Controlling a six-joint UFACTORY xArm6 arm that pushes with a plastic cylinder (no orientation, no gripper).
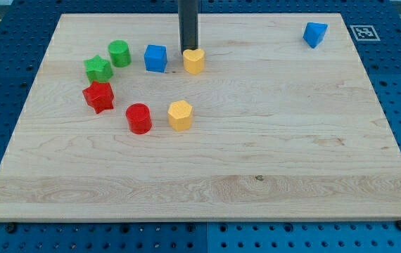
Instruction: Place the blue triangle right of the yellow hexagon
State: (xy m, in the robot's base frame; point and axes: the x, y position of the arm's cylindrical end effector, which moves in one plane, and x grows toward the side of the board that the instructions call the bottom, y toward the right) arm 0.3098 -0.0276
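Observation:
The blue triangle (pixel 315 34) lies near the board's top right corner. The yellow hexagon (pixel 180 115) sits left of the board's middle, far from the triangle. My tip (pixel 188 50) is at the end of the dark rod near the view's top, just behind a yellow heart-shaped block (pixel 194 61) and touching or nearly touching its upper left edge. The tip is far to the left of the blue triangle and above the yellow hexagon.
A blue cube (pixel 155 57) sits left of the yellow heart. A green cylinder (pixel 119 53), a green star (pixel 98 69), a red star (pixel 98 96) and a red cylinder (pixel 138 118) form an arc on the wooden board (pixel 257 154). A fiducial tag (pixel 361 31) lies off the board's top right.

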